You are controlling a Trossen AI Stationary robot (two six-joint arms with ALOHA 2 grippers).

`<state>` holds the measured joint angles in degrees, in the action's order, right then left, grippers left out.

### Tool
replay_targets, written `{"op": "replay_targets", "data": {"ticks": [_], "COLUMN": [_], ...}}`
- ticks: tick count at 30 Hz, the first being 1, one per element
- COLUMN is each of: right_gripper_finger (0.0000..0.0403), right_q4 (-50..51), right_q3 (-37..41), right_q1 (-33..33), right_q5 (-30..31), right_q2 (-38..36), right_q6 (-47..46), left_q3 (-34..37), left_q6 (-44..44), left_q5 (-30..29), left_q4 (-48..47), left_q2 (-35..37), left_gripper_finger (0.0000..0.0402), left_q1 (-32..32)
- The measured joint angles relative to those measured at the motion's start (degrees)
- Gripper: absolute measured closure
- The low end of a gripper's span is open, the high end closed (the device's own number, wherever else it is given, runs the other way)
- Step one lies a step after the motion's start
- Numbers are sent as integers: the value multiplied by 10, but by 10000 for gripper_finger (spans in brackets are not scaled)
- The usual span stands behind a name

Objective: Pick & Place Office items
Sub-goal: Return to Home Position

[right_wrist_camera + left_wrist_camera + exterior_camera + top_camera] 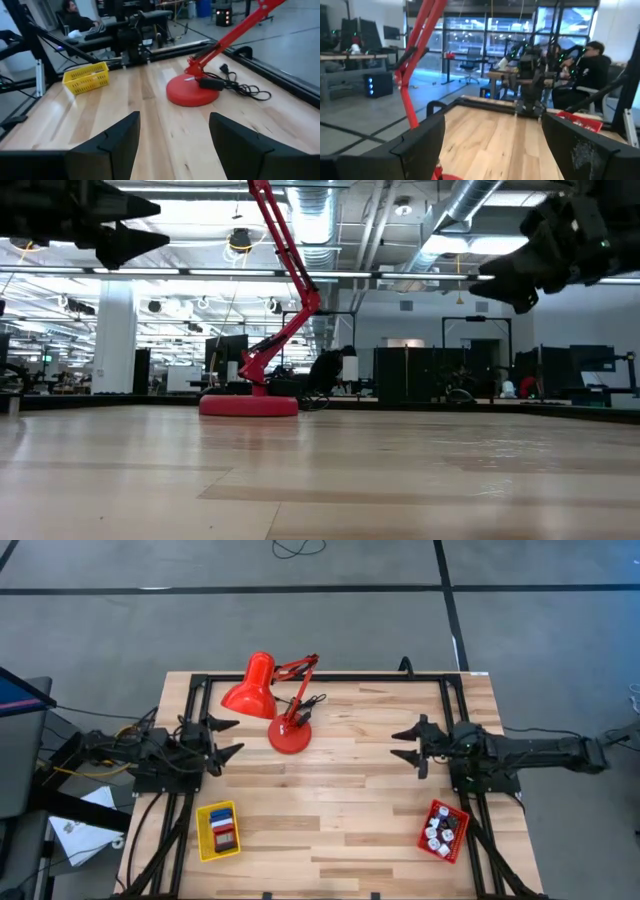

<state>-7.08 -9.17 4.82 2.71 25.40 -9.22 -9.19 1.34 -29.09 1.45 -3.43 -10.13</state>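
- The left gripper [237, 736] hangs a little in from the table's left edge, about halfway along it, and points toward the middle. Its two fingers stand well apart with nothing between them. The low view shows it clear of the wood.
- A yellow tray [204, 836] lies flat near the left corner on the side away from the lamp. In it are office items [222, 830], blue, red, white and dark, packed side by side.
- The red desk lamp [289, 737] stands on its round base left of the table's middle. Its arm is folded and its shade leans toward the left arm's side. A black cable [235, 87] lies bunched against the base.
- The right gripper [397, 744] hangs a little in from the right edge, facing the left one across the bare wood. Its fingers are spread and empty, and it too is off the table top.
- A red tray [427, 825] sits near the right corner on the same side as the yellow one, skewed to the table's edges. It holds white and dark items [443, 831] in a loose heap; what each one is I cannot tell.
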Motion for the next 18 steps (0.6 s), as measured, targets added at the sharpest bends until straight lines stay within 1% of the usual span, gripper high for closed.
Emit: {"op": "replay_targets", "data": {"ticks": [3,8,11,13,15,16,18], "right_gripper_finger": [173,173,173,173,173,173,173], "right_q4": [2,14,19,27,52,49,52], "right_q3": [20,51,72,87,87,87,87], "right_q1": [18,48,70,85,100,105,115], "right_q5": [-22,-35,-69,-88,-90,-90,-97], "right_q2": [-37,-102,-139,-165,-189,-193,-206], "right_q6": [4,13,13,7,-3,-5,11], "left_q3": [0,7,32,43,52,58,68], "left_q6": [-12,-23,-12,-9,-9,-10,-11], "left_q5": [1,-14,16,46,91,109,120], "left_q4": [-15,-26,-15,1,12,13,13], "left_q2": [34,32,34,34,34,34,34], "left_gripper_finger": [73,73,73,73,73,73,73], "left_q1": [0,7,13,19,26,30,42]}}
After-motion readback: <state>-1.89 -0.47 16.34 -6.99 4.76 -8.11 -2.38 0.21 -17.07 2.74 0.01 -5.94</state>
